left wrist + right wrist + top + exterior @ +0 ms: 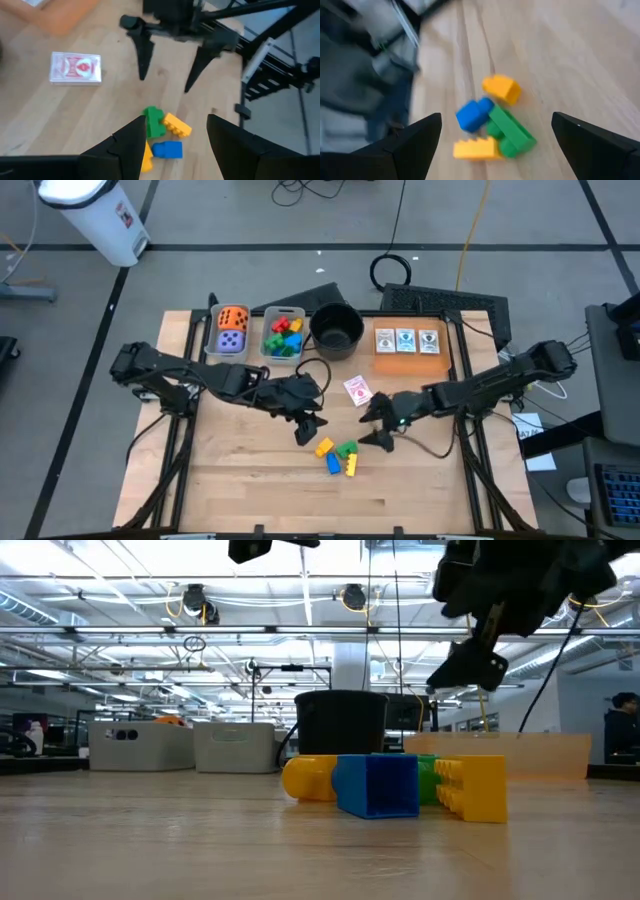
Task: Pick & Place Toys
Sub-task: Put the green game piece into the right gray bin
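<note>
Fingers first: the left gripper (308, 427) stands partly open with nothing between its fingers; the right gripper (383, 426) is spread wide, also empty.

High view: both hover over mid-table, either side of a loose heap of four blocks: a yellow block (324, 447), a green block (346, 449), a blue block (333, 464), a second yellow block (351, 466). A red-backed card (357, 390) lies alone between the heap and the round black pot (336, 329). Already put away, by the look of it: orange die (233, 319) and purple die (231, 341) in one grey bin, a mix of coloured blocks (283, 336) in the bin beside it. Three cards (405, 340) sit in a row near the pot.

Low view: the heap rests on the table, untouched; one gripper hangs above and behind it.

Left wrist view: heap just ahead of the fingers (132, 145), the right gripper beyond it.

Right wrist view: heap between wide fingers (417, 137), not gripped.

Judgement: well along; four blocks, perhaps the lone card, remain.
</note>
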`<action>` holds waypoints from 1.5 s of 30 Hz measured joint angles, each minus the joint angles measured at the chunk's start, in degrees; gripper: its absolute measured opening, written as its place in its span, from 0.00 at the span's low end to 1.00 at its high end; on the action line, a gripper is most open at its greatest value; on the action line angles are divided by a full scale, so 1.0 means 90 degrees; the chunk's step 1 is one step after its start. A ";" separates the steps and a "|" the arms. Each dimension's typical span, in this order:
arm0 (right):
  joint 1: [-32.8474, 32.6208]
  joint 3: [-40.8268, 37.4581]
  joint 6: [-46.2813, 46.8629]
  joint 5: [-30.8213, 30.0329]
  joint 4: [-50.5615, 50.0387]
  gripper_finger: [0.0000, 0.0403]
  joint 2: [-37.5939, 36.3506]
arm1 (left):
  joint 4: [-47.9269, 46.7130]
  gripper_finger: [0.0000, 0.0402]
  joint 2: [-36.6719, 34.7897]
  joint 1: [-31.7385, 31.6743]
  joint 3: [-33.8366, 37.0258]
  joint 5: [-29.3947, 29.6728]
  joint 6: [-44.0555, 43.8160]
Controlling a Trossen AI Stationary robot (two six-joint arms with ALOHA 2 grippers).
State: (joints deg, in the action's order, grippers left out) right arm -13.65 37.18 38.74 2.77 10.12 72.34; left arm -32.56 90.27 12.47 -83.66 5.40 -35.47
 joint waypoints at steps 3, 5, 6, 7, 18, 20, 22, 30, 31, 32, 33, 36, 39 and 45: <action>-0.0115 0.0549 -0.0550 0.0057 -0.0547 0.93 0.0547 | -0.0121 0.53 -0.0005 0.0023 0.0000 -0.0209 0.0020; -0.0171 0.0858 -0.1040 0.0057 -0.0769 0.93 0.0879 | -0.0213 0.53 0.0004 0.0064 0.0000 -0.0263 0.0022; -0.0174 0.0972 -0.1305 0.0057 -0.0868 0.93 0.1019 | -0.0221 0.53 0.0004 0.0093 0.0000 -0.0263 0.0025; -0.0170 0.1069 -0.1534 0.0055 -0.0959 0.93 0.1150 | -0.0213 0.53 0.0001 0.0124 0.0000 -0.0263 0.0055; 0.0139 0.1718 -0.2059 -0.0303 -0.1207 0.88 0.2244 | -0.1389 0.53 -0.0514 0.0253 0.0002 -0.0257 0.0715; 0.0126 0.1834 -0.2098 -0.0300 -0.1583 0.86 0.2462 | -0.1620 0.53 -0.0715 0.0191 0.0002 -0.0247 0.0989; 0.0080 0.2009 -0.2105 -0.0304 -0.1696 0.83 0.2707 | -0.1910 0.53 -0.0950 0.0109 0.0002 -0.0239 0.1251; -0.0136 0.2346 -0.2436 -0.0542 -0.1944 0.80 0.3108 | -0.2415 0.53 -0.1661 -0.0374 0.0000 -0.0276 0.2001; -0.0165 0.2356 -0.2423 -0.0613 -0.1945 0.80 0.3145 | -0.2468 0.53 -0.1729 -0.0412 0.0002 -0.0289 0.2073; -0.0176 0.2356 -0.2428 -0.0636 -0.1991 0.80 0.3158 | -0.2474 0.53 -0.1787 -0.0462 0.0002 -0.0303 0.2110; -0.0187 0.2359 -0.2415 -0.0643 -0.2052 0.80 0.3175 | -0.2469 0.53 -0.1841 -0.0522 0.0002 -0.0311 0.2146; -0.0222 0.2361 -0.2364 -0.0726 -0.2196 0.80 0.3205 | -0.2622 0.53 -0.1965 -0.0609 0.0002 -0.0324 0.2170; -0.0224 0.2359 -0.2380 -0.0989 -0.2312 0.80 0.3200 | -0.2655 0.53 -0.1970 -0.0669 0.0002 -0.0320 0.2128; -0.0199 0.2358 -0.2471 -0.1110 -0.2416 0.73 0.3200 | -0.2657 0.53 -0.1961 -0.0587 0.0002 -0.0313 0.1609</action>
State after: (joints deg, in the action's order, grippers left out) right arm -15.44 58.40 16.50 -7.22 -11.62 101.14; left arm -56.47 72.62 7.19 -83.64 2.58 -20.99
